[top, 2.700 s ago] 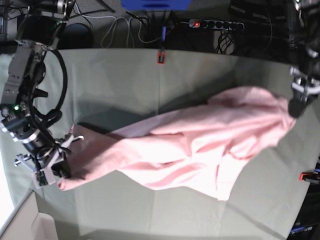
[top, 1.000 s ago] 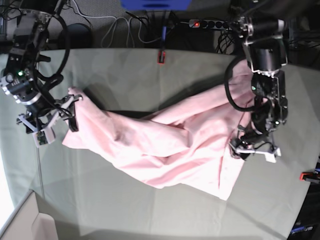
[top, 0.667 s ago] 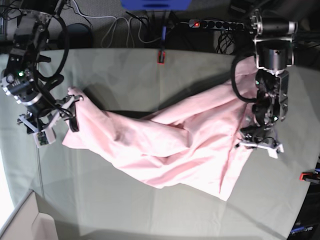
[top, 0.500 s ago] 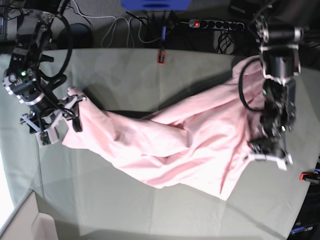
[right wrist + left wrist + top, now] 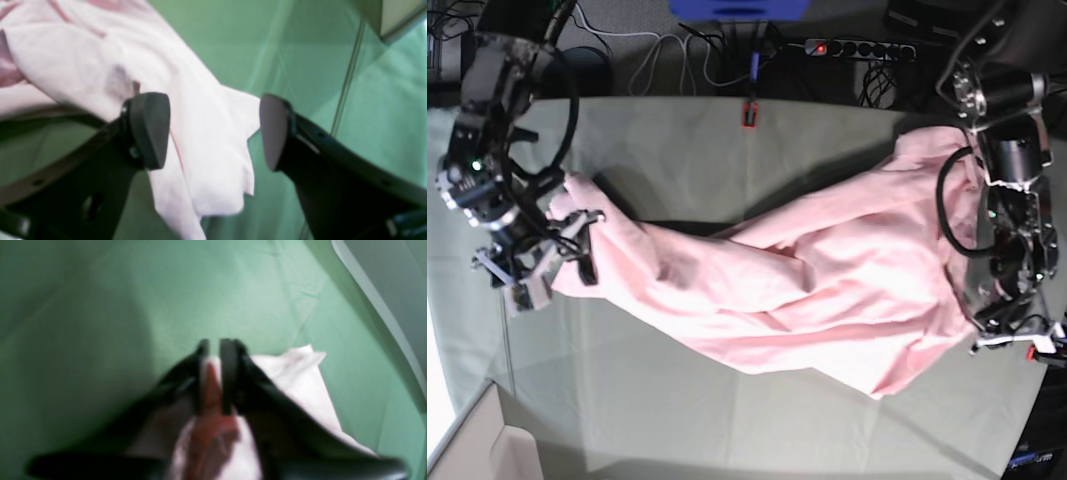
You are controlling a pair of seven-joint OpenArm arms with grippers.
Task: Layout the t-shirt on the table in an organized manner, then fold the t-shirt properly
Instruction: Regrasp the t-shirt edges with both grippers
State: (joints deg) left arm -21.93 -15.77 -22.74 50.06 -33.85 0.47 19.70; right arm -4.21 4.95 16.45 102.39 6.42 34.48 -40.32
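Observation:
The pale pink t-shirt lies crumpled in a long diagonal band across the table. No lettering shows. At the table's right edge my left gripper holds the shirt's end. In the left wrist view its jaws stand nearly together with pink fabric pinched between them. At the left, my right gripper is open over the shirt's other end. The right wrist view shows its fingertips wide apart, with a loose corner of the t-shirt lying between and below them.
Red clamps sit at the far edge and the right edge. A power strip and cables lie beyond the table. A cardboard box stands at the near left corner. The table edge runs close to my left gripper.
My left gripper has closed on the shirt's right end and dragged it toward the near right edge, stretching the shirt out. The right arm has shifted slightly by the left end.

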